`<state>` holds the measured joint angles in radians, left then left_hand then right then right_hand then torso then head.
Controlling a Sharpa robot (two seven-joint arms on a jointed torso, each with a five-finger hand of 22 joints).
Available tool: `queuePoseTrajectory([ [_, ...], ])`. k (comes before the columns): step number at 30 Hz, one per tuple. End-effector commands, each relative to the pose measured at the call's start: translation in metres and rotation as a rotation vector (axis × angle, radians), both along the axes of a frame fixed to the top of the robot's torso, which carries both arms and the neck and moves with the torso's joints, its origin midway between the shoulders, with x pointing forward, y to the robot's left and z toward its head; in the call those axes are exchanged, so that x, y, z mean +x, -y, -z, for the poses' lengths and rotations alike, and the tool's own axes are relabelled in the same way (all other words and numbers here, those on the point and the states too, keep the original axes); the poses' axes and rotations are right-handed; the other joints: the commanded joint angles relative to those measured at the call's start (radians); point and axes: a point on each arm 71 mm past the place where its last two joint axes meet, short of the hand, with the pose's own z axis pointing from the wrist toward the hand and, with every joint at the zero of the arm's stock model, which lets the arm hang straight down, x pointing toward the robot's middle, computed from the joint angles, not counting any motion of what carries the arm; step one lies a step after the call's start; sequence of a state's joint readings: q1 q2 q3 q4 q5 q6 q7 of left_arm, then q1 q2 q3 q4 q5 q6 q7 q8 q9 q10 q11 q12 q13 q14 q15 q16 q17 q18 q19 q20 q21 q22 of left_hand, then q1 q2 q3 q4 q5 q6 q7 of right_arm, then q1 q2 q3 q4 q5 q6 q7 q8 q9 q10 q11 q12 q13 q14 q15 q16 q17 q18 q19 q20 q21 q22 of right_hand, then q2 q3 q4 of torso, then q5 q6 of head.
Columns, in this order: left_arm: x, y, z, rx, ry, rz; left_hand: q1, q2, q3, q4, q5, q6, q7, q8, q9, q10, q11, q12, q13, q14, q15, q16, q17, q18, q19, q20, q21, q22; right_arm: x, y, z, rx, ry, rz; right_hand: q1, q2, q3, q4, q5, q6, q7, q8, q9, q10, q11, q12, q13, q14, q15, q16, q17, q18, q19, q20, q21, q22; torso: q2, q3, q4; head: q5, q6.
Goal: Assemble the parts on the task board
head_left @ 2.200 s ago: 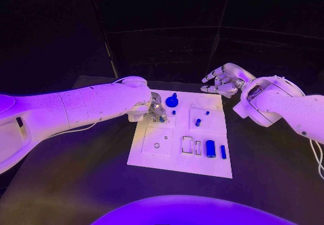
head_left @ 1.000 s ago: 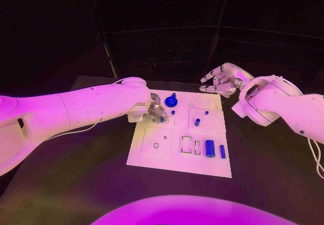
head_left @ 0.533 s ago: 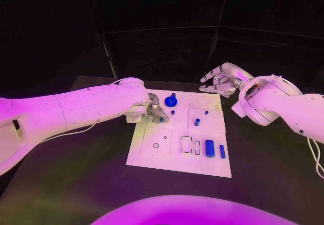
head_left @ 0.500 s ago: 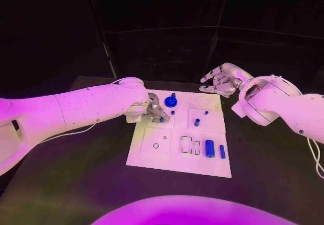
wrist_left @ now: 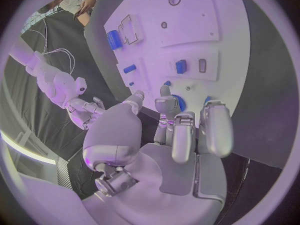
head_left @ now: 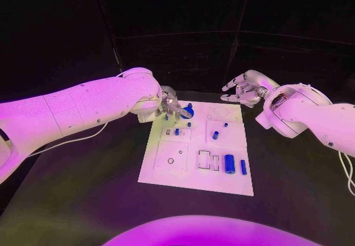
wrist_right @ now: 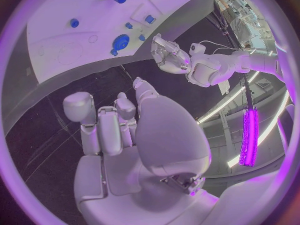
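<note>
Status from my end: task board (head_left: 194, 179) sits mid-table, assembly partly done as far as I can judge. Several blue parts stand on the far half: a round knobbed part (head_left: 188, 110) at the far edge, a small peg (head_left: 215, 135) right of centre, and a small blue block (wrist_left: 180, 66) seated in a slot next to an empty one. Still loose on the near right: a blue cylinder (head_left: 230, 163) lying on its side with a thinner blue pin (head_left: 244, 166) just beside it. Two rectangular slots (head_left: 204, 158) beside them look unfilled, likewise a round hole on the near left, so I'd call it roughly half left to do. Left hand (head_left: 170, 106) is over the board's far left corner, just beside the knobbed part, fingertips (wrist_left: 166, 91) pointing down at it; fingers loosely curled and apart, and I see nothing between them, so I read it as empty. Can't tell if a fingertip touches the knob. Right hand (head_left: 244, 87) hangs off the board past its far right corner, raised, fingers spread and half bent, holding nothing. My guess is that left is moving up and away from the seated block.
</note>
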<state>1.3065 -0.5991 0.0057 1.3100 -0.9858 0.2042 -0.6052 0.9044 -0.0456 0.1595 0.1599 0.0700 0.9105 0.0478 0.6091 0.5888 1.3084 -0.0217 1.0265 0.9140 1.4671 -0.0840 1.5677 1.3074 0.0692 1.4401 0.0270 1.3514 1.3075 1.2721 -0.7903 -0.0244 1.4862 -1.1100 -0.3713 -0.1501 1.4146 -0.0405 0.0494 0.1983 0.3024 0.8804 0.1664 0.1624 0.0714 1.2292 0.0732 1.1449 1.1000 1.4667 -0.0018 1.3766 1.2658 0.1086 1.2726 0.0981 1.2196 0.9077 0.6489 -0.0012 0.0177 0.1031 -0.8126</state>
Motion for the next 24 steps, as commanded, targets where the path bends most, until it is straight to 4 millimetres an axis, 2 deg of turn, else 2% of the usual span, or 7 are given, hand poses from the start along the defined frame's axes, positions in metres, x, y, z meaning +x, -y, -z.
queuePoseTrajectory([
  [1, 0.006, -0.008, -0.010, 0.032, -0.006, -0.002, 0.020, 0.004, -0.019, 0.001, -0.004, -0.021, 0.008, -0.015, -0.008, -0.016, 0.005, -0.012, -0.015, 0.104, 0.006, 0.003, 0.263, 0.000, -0.012, 0.004, -0.013, -0.006, 0.001, 0.000, -0.001, 0.009, 0.000, -0.008, 0.004, -0.003, -0.001, 0.005, -0.005, -0.006, -0.002, 0.004, -0.001, -0.005, 0.001, 0.003, -0.001, 0.037, -0.004, -0.002, -0.001, 0.014, 0.001, 0.001, -0.002, -0.001, 0.000, 0.0015, 0.0004, 0.001, 0.003],
  [4, 0.016, -0.017, -0.016, 0.055, -0.003, -0.024, 0.049, 0.018, -0.047, 0.007, -0.004, -0.038, 0.019, -0.036, -0.025, -0.029, 0.014, -0.015, -0.022, 0.104, 0.015, 0.003, 0.263, 0.002, -0.017, 0.012, -0.024, -0.014, 0.001, 0.000, -0.001, 0.008, -0.001, -0.006, 0.004, -0.003, -0.001, 0.005, -0.005, -0.006, -0.002, 0.004, -0.001, -0.005, 0.001, 0.003, -0.001, 0.037, -0.004, -0.002, -0.001, 0.014, 0.001, 0.001, -0.002, -0.001, 0.000, 0.0028, 0.0024, 0.004, 0.005],
  [8, 0.032, -0.028, -0.016, 0.086, -0.012, -0.065, 0.083, 0.034, -0.077, 0.010, -0.002, -0.056, 0.031, -0.066, -0.057, -0.043, 0.025, -0.020, -0.034, 0.104, 0.024, 0.003, 0.263, 0.004, -0.021, 0.020, -0.031, -0.019, 0.002, -0.001, -0.001, 0.009, -0.002, -0.008, 0.004, -0.003, -0.001, 0.005, -0.005, -0.006, -0.002, 0.004, -0.001, -0.005, 0.001, 0.003, -0.001, 0.037, -0.004, -0.002, -0.001, 0.014, 0.001, 0.001, -0.002, -0.001, 0.002, 0.0015, -0.0006, 0.007, 0.010],
  [11, 0.039, -0.032, -0.010, 0.105, -0.022, -0.083, 0.095, 0.039, -0.089, 0.011, -0.002, -0.058, 0.035, -0.074, -0.070, -0.050, 0.028, -0.024, -0.041, 0.104, 0.026, 0.003, 0.263, 0.005, -0.022, 0.023, -0.035, -0.022, 0.002, -0.002, -0.001, 0.009, -0.002, -0.010, 0.003, -0.004, -0.003, 0.006, -0.005, -0.006, -0.002, 0.005, -0.001, -0.004, 0.001, 0.004, 0.000, 0.037, -0.004, -0.003, -0.001, 0.014, 0.001, 0.001, -0.003, -0.001, 0.003, -0.0005, -0.0026, 0.008, 0.012],
  [24, 0.056, -0.036, 0.022, 0.180, -0.047, -0.105, 0.106, 0.054, -0.115, 0.023, -0.003, -0.053, 0.038, -0.085, -0.093, -0.055, 0.031, -0.020, -0.043, 0.104, 0.030, 0.003, 0.263, 0.005, -0.022, 0.027, -0.037, -0.020, 0.002, -0.007, 0.000, 0.011, -0.003, -0.018, 0.004, -0.002, -0.002, 0.006, -0.003, -0.006, -0.002, 0.005, -0.001, -0.004, 0.001, 0.005, 0.000, 0.037, -0.004, -0.002, 0.000, 0.014, 0.002, 0.001, -0.003, -0.001, 0.002, 0.0001, -0.0013, 0.014, 0.008],
])
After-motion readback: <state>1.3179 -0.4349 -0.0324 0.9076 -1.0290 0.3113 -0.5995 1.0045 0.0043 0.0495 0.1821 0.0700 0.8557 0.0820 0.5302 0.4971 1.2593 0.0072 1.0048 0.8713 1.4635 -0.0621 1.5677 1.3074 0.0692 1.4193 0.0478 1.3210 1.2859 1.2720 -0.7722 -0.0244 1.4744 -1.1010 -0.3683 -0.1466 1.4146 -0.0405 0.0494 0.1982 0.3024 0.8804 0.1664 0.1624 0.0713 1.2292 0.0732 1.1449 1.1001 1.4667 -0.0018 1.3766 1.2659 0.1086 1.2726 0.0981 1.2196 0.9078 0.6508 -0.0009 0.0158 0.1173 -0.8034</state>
